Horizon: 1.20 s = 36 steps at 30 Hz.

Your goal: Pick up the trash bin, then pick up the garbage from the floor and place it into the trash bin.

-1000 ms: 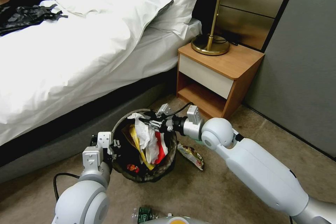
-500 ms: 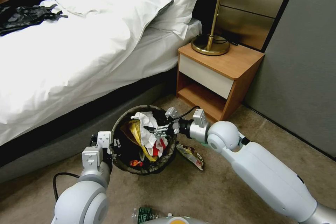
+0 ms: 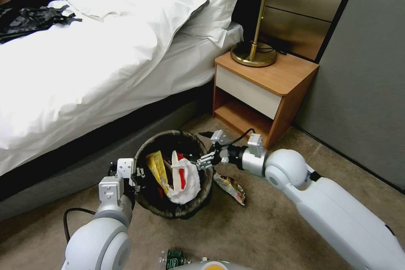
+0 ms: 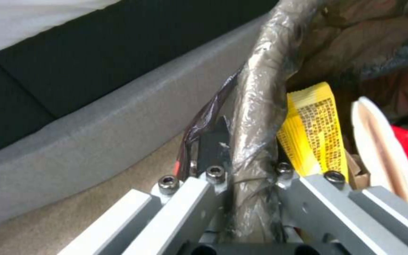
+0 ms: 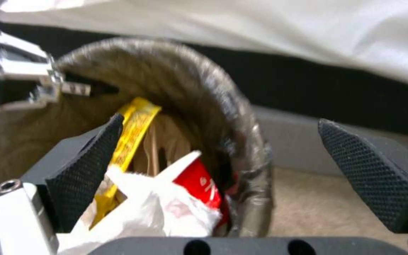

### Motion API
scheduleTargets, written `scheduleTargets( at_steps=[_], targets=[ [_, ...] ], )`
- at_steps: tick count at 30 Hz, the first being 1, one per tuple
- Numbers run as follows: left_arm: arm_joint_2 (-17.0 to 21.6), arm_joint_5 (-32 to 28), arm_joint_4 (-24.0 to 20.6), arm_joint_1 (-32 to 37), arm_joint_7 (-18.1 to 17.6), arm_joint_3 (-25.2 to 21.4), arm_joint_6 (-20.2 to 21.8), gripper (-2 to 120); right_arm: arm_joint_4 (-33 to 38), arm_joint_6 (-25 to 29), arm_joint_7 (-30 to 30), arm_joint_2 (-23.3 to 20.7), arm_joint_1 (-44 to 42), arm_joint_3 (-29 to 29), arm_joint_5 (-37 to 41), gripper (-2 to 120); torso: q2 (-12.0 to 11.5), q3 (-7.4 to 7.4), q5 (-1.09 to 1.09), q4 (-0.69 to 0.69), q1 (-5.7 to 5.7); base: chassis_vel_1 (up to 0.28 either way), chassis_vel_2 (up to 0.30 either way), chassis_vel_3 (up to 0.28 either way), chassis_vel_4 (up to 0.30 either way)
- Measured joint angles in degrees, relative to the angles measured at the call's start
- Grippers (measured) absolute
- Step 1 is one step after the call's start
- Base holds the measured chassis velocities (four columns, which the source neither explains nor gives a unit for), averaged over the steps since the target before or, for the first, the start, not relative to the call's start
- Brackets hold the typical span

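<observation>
The trash bin (image 3: 175,175) sits low before the robot, close beside the bed's grey base (image 3: 63,177) on the left and over the beige carpet (image 3: 236,228); whether it rests on the floor or hangs lifted cannot be told. Its dark crinkled liner folds down over the rim, and inside lie a yellow wrapper (image 3: 155,166), a red-and-white cup (image 3: 180,171) and crumpled white paper (image 3: 185,183). The left gripper (image 4: 246,177) is at the bin's near-left rim, its fingers pinching the bag-covered edge between them, one inside the bin and one outside. The right gripper (image 3: 205,161) hangs just beyond the bin's right rim, above it, its black-padded fingers (image 5: 88,161) spread wide with nothing between them. On the carpet just right of the bin, under the right forearm, lies a shiny snack wrapper (image 3: 230,186). Farther right and beyond stands a wooden nightstand (image 3: 270,93) carrying a brass lamp (image 3: 255,46), and the white bedding (image 3: 97,42) fills the far left.
</observation>
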Motion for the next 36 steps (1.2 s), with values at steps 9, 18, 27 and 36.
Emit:
scheduleTargets(
  at_steps=[9,18,27,36],
  targets=[
    [0.1,0.0,0.6,-0.4,0.0,0.3,0.0,0,13.0,0.8,-0.1,-3.4,-10.2,16.3,1.1,100,0.0,0.00,0.02,0.01,0.00,0.000,0.000,0.000,0.000],
    [0.1,0.0,0.5,-0.1,0.0,0.1,0.0,0,18.1,5.5,3.0,0.4,-24.1,31.3,-2.5,100,0.0,0.00,0.03,-0.01,0.00,0.000,0.000,0.000,0.000],
    [0.2,0.0,-0.2,0.1,0.0,0.3,0.0,0,15.4,10.9,2.0,6.7,-31.9,40.5,-13.9,100,0.0,0.00,0.00,0.01,0.00,0.000,0.000,0.000,0.000],
    [0.5,-0.2,-0.2,0.1,0.0,0.2,-0.1,0,11.4,15.8,2.4,15.4,-37.5,41.5,-23.3,100,0.0,0.00,0.00,0.00,0.00,0.000,0.000,0.000,0.000]
  ],
)
